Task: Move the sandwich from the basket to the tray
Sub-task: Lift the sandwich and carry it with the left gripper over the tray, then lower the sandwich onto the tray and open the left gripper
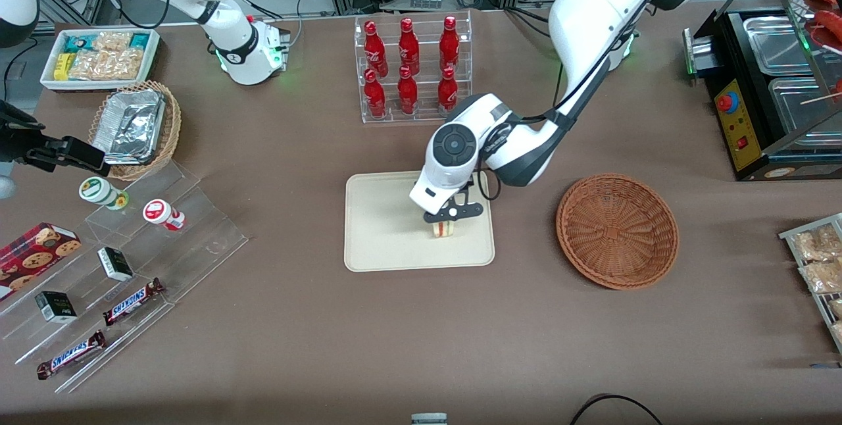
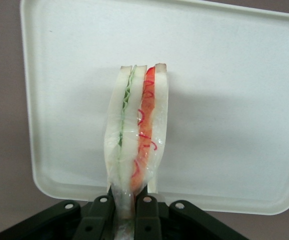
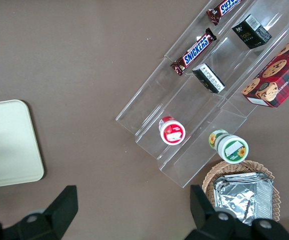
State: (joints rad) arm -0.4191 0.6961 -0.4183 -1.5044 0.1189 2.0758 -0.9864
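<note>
Your tool (image 1: 450, 216) is over the tray (image 1: 381, 227) right now, above the part of it toward the working arm's end of the worktop (image 1: 421, 346), and it is clamped on the sandwich (image 1: 444, 228). In the wrist view you can see the two dark fingers (image 2: 145, 212) pinching the wrapped wedge at its narrow end, with the sandwich (image 2: 137, 132) standing out from the tool (image 2: 127, 215) over the pale floor of the tray (image 2: 224, 100); green filling shows between the bread on one side and red on the other. You cannot tell from either view whether the sandwich is touching the tray or held just above it. The reddish-brown basket (image 1: 617, 230) sits beside the tray, toward the working arm's end of the worktop, apart from the tray's rim, and nothing lies in it. Farther from the front camera than the tray stands a clear rack of red bottles (image 1: 411, 66). Toward the parked arm's end from the tray you have a clear stepped stand (image 1: 131, 267) carrying two small cups, dark little boxes and Snickers bars (image 1: 131, 301), with a tan basket holding foil containers (image 1: 135, 125) farther from the front camera than that stand. The parked arm's wrist view catches two rounded corners of the tray (image 3: 9, 145) beside the same stand.
</note>
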